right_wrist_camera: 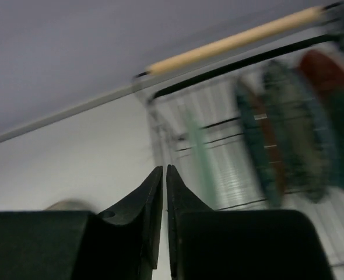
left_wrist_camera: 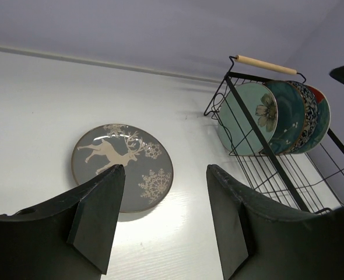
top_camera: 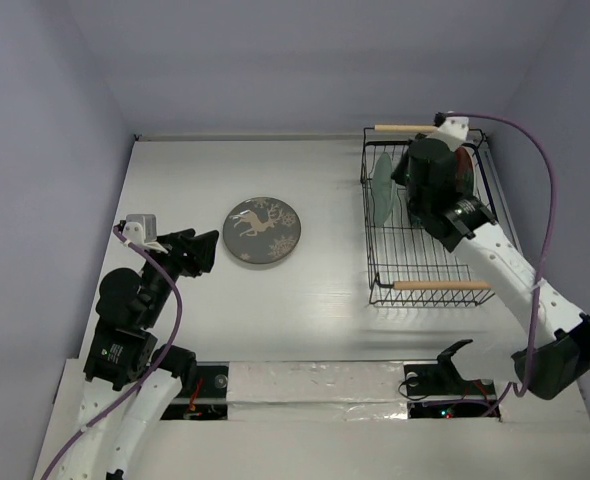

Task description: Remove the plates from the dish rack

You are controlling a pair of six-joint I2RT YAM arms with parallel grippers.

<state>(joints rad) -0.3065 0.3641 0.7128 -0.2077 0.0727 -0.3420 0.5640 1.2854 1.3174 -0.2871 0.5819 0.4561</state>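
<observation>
The dark grey deer plate (top_camera: 262, 231) lies flat on the table left of centre, also the deer plate (left_wrist_camera: 122, 166) ahead of my left gripper (left_wrist_camera: 163, 169), which is open and empty just short of it. The black wire dish rack (top_camera: 425, 270) stands at the right with several plates on edge at its far end: pale green plate (left_wrist_camera: 249, 118), teal plate (left_wrist_camera: 287, 115), floral-rim plate (left_wrist_camera: 308, 114), red plate (left_wrist_camera: 320, 99). My right gripper (right_wrist_camera: 165, 169) hangs over the rack, shut with nothing held, a little left of the pale green plate (right_wrist_camera: 200, 157); that view is blurred.
The rack has two wooden handles, the far handle (top_camera: 405, 128) and the near handle (top_camera: 440, 286). Walls close the table at the back and both sides. A purple cable (top_camera: 545, 190) loops along the right arm.
</observation>
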